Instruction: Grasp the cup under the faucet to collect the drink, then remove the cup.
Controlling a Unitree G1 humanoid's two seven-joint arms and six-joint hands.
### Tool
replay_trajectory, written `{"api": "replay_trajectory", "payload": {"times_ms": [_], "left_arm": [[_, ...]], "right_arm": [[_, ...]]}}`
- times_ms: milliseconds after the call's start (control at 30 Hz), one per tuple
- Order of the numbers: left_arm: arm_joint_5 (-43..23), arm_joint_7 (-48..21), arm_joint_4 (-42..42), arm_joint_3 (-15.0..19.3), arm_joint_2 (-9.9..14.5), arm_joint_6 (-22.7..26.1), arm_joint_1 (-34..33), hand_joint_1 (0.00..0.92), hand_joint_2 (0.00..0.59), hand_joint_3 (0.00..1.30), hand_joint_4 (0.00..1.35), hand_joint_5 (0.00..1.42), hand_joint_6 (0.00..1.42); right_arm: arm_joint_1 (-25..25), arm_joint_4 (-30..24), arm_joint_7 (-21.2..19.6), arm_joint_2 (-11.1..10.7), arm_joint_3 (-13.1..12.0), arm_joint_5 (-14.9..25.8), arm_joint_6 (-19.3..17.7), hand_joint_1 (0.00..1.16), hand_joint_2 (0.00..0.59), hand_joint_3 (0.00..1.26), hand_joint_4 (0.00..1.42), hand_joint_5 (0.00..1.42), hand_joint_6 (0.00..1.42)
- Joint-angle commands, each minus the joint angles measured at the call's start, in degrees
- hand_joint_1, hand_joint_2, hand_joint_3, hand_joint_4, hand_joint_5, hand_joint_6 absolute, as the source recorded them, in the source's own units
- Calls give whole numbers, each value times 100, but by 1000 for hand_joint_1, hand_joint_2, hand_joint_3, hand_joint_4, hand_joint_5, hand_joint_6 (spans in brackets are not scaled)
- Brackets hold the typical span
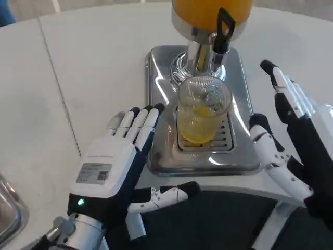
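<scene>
Head view | white table [93, 67] | left hand [112, 172], right hand [291, 140] spread, empty

Nothing can be read with certainty. The only printed matter sits on the white back of the robot's left hand [112, 169]: a small grey rectangular sticker [94, 172] with a few lines of dark print and a tiny square code at its right end, all too small and blurred to make out
</scene>
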Motion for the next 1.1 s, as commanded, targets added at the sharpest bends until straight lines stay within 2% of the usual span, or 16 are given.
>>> {"api": "replay_trajectory", "payload": {"times_ms": [33, 200, 267, 400, 500, 733, 1100], "left_arm": [[81, 153, 109, -104, -82, 80, -142, 0, 94, 0, 0, 16, 27], [41, 265, 421, -154, -195, 206, -447, 0, 94, 0, 0, 32, 37], [21, 337, 514, -173, -229, 221, -522, 0, 94, 0, 0, 36, 42], [-2, 418, 692, -233, -296, 256, -680, 4, 90, 0, 0, 52, 65], [-63, 533, 864, -268, -377, 248, -796, 40, 81, 0, 0, 82, 90], [-491, 749, 1388, -223, -583, 138, -1120, 112, 63, 0, 0, 139, 140], [-820, 890, 1895, -321, -722, -32, -1492, 136, 60, 0, 0, 157, 160]], "right_arm": [[296, -313, 155, -228, -243, 40, -357, 19, 585, 0, 0, 0, 0], [868, -491, 203, -455, -608, 274, -869, 28, 585, 0, 0, 0, 0], [1018, -497, 196, -496, -717, 347, -1036, 68, 585, 0, 0, 0, 0], [1373, -497, 187, -569, -936, 447, -1360, 77, 586, 0, 0, 0, 0], [1696, -504, 170, -641, -1074, 443, -1702, 117, 586, 0, 0, 0, 0], [2163, -537, 163, -580, -1057, 417, -2238, 142, 567, 0, 0, 0, 0], [2489, -478, 140, -415, -1164, 451, -2513, 172, 538, 0, 0, 0, 0]]}}
